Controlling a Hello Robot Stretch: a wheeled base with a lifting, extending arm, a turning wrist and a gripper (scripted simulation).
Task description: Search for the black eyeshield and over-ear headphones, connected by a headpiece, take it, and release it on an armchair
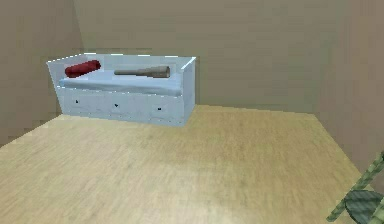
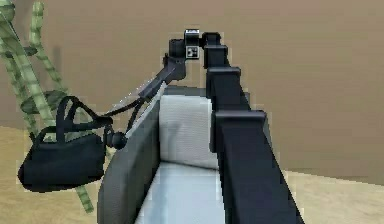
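Headset (image 2: pixel 58 160), black, with a bulky eyeshield body and a band looping over round ear cups, is hanging at the far end of the pincer (image 2: pixel 118 122). It is hanging clear of the floor and of every other surface, so the pincer is holding it. How the two thin fingers (image 2: pixel 148 88) are sitting on it cannot be told from the arm side view.

The headset is hanging just outside the armchair (image 2: pixel 185 135), off the dark grey armrest on the arm side view's left, and not over the pale seat cushion. The arm (image 2: pixel 235 130), a dark square bar, is rising from the bottom edge and crossing over the armchair's seat. Two small white squares (image 2: pixel 190 36) are standing at its far end, with the pincer's dark body just left of them. A green plant (image 2: pixel 25 70) with long jointed stems is standing behind the headset, by the beige wall.

In the forward view a white daybed (image 1: pixel 125 100) with drawers along its front is standing against the far wall, in the room's left corner. A red bolster (image 1: pixel 84 69) is lying at the left end of its mattress. A long grey-brown object (image 1: pixel 140 71) is lying near the middle of the mattress, apart from the bolster. Wooden floor (image 1: pixel 180 170) is stretching in front of it, and a green leaf (image 1: pixel 362 195) is reaching in at the lower right corner.
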